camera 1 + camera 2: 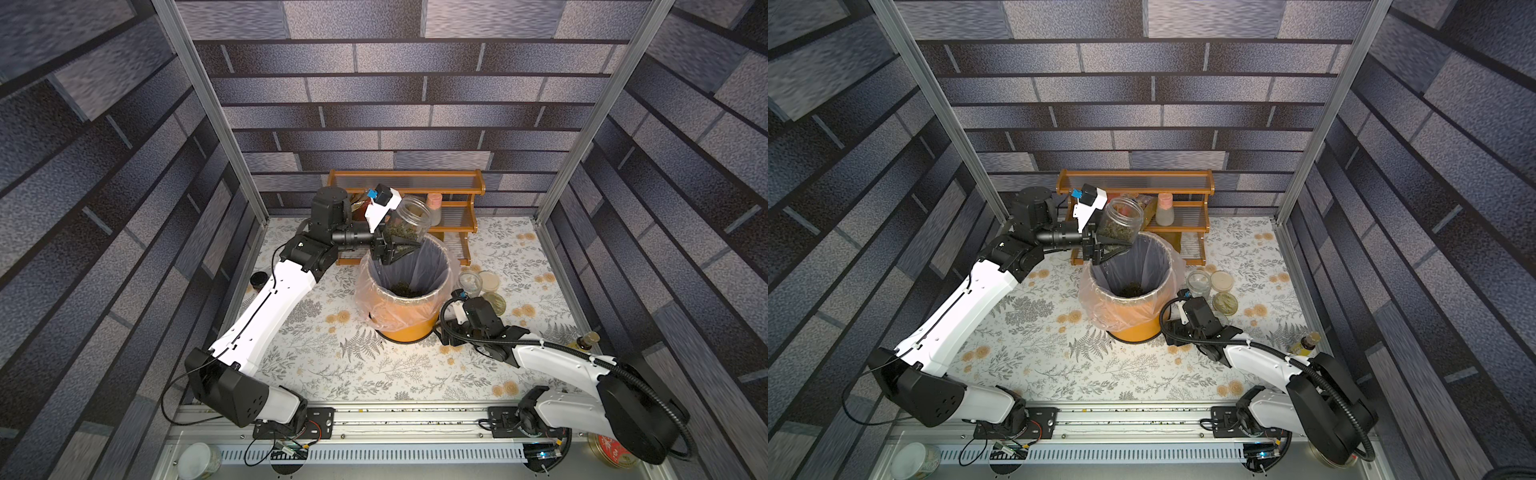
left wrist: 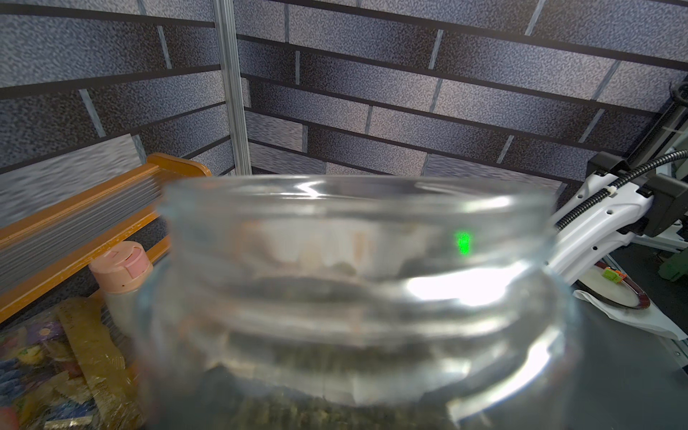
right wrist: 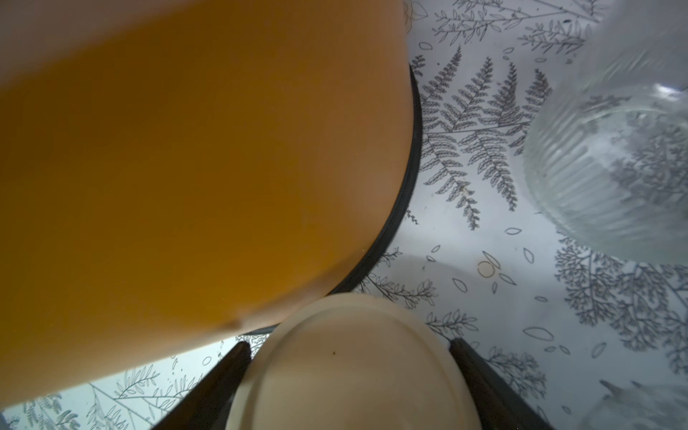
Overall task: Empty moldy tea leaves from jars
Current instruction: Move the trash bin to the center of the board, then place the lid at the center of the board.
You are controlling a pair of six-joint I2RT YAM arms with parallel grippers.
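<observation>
Visibly four jars (image 1: pixel 411 216), one orange bin (image 1: pixel 405 328)

The floral bench (image 1: pixel 374 365) carries an orange bin (image 1: pixel 409 326), a wooden rack (image 1: pixel 478 183) behind it, glass jars (image 1: pixel 470 283) and a cream lid (image 1: pixel 489 280)

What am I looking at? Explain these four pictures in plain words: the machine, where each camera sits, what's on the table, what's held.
Two robot arms work at a flowered table. Two pictures look down from overhead, nearly alike; the other two come from cameras on each arm's wrist. The left gripper holds an open glass jar of tea leaves, tilted above an orange bin lined with a plastic bag; some leaves already lie inside. The right gripper, low beside the bin, clamps a cream lid. Nearby stand an empty open jar, another lid, and a wooden rack behind.
</observation>
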